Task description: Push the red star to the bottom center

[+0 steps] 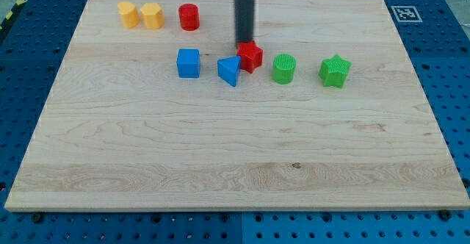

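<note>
Tip of the rod is placed at the top edge of the red star, probably so that the star is driven across the table. The blue triangular block is touching the star's left. No jaws are fitted, so nothing is pinched. The table below is bare.

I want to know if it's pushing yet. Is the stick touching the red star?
Touching, it seems. In the camera view, my tip meets the top edge of the red star with no board showing between them.
</note>
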`<state>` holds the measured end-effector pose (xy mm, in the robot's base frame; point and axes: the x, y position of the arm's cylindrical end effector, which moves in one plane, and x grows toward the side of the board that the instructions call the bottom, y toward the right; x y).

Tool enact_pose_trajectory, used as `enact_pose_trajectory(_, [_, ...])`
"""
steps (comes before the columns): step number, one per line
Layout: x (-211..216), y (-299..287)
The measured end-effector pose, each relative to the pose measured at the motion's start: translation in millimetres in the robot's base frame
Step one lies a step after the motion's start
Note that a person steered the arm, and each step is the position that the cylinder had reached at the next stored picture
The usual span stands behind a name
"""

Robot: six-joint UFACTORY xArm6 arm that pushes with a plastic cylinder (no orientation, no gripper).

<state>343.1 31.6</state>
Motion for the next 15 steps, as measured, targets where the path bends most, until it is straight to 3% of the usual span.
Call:
enact_pose_trajectory(2, [17, 47])
enact_pose_trajectory(3, [-2, 53])
enact_pose_trajectory(6, [-15, -32])
enact_pose_trajectory(10, [10, 6])
enact_pose_trajectory(15, [26, -9])
